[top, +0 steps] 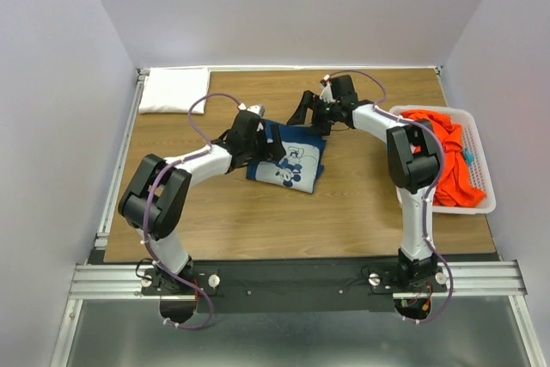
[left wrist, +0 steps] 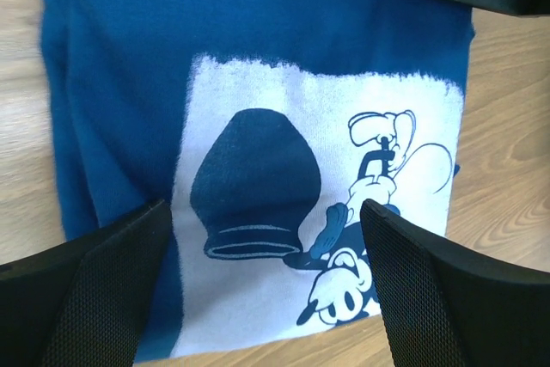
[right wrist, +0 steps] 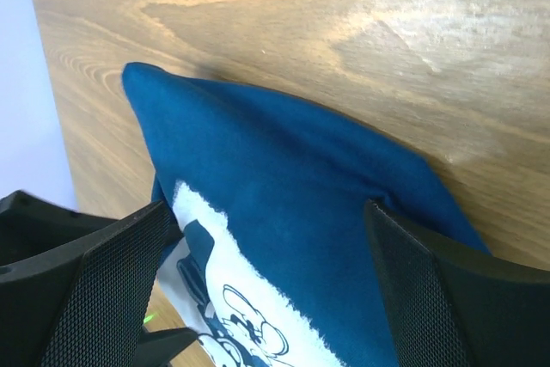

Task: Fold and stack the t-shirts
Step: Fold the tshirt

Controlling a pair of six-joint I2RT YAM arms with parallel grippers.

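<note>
The navy blue t-shirt with white cartoon print lies folded into a small rectangle at the table's middle. It also shows in the left wrist view and the right wrist view. My left gripper is open and empty over its left part, jaws straddling the print. My right gripper is open and empty at its far edge. A white t-shirt lies folded at the back left corner. An orange t-shirt fills the basket, with a bit of teal cloth beside it.
The white slatted basket stands at the table's right edge, close to the right arm's elbow. A metal rail runs along the left edge. Walls close in at the back and on both sides.
</note>
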